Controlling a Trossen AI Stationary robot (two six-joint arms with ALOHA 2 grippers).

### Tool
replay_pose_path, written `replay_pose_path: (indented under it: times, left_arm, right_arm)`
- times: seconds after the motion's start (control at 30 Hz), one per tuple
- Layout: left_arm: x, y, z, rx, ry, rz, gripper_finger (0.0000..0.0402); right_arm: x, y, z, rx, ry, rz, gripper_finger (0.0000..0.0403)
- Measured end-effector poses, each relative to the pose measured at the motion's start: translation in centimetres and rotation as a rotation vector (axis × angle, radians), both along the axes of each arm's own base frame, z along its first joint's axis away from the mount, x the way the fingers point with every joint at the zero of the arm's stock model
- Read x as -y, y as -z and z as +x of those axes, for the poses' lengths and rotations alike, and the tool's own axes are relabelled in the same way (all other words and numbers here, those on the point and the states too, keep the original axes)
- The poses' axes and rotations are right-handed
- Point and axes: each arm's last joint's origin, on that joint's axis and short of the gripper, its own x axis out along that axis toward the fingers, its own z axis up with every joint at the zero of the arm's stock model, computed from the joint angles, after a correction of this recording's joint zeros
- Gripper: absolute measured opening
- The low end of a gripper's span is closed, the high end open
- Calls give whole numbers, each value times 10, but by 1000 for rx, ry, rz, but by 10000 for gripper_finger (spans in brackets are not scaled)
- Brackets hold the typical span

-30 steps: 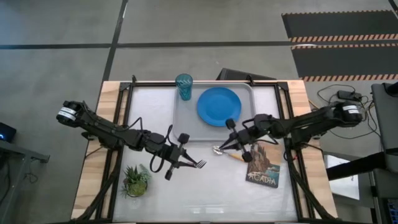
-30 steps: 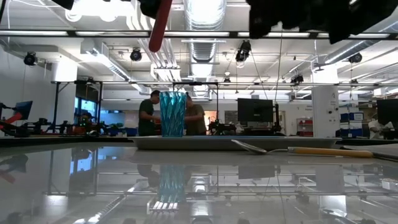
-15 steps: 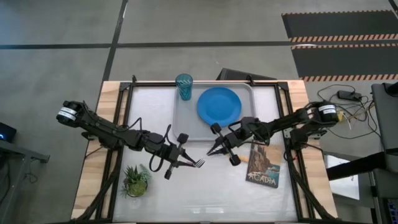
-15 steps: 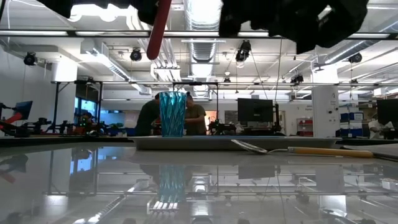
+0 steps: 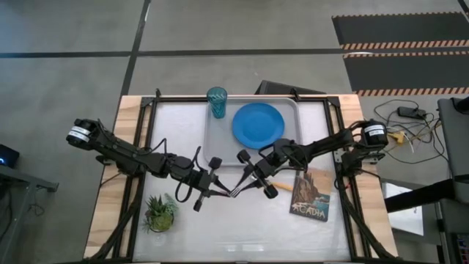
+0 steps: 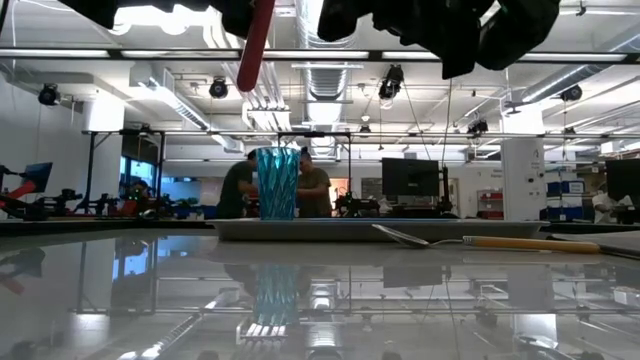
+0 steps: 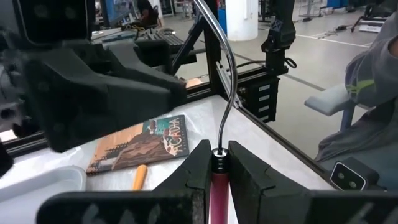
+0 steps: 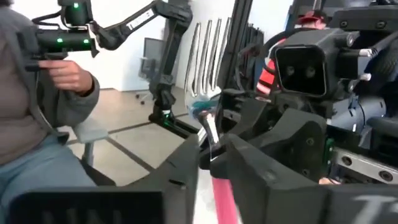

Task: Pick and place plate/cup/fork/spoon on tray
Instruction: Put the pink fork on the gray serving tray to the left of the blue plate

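Observation:
The fork (image 5: 236,192) has a pink-red handle and is shut in my left gripper (image 5: 220,187) above the table's middle. Its tines (image 8: 205,62) point up. My right gripper (image 5: 243,185) is right at the fork's metal neck (image 7: 231,81), below the tines; I cannot tell if it touches. The orange-handled spoon (image 6: 480,241) lies flat on the table under the right arm. The blue plate (image 5: 258,125) lies on the grey tray (image 5: 220,143). The teal cup (image 5: 216,101) stands upright on the tray's far left corner. My left gripper pinches the fork between its two fingers at the top of the pink handle, by the black collar (image 7: 217,163). The fingers come from the table's left and lie across the fork. The fork stands steeply upright, lifted clear, its handle end (image 6: 248,75) hanging down.
A picture book (image 5: 311,192) lies at the table's right, beside the spoon. A small potted plant (image 5: 160,211) stands near the left front. A seated person (image 8: 37,106) and other people show in the room beyond the table.
My right gripper has gone toward the table's left and near edge, from above the spoon to the fork held by my left gripper. The spoon has stayed where it lay.

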Motion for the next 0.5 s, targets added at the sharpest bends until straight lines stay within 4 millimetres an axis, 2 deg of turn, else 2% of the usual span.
replay_pose_path:
  times: [0.27,0.5]
  left_arm:
    - [0,-2,1,14,-1,-6,18]
    - [-4,-5,2,47,-12,-20,18]
  right_arm:
    - [0,-7,9,-30,-1,-11,161]
    - [-1,-6,22,-24,-11,-11,194]
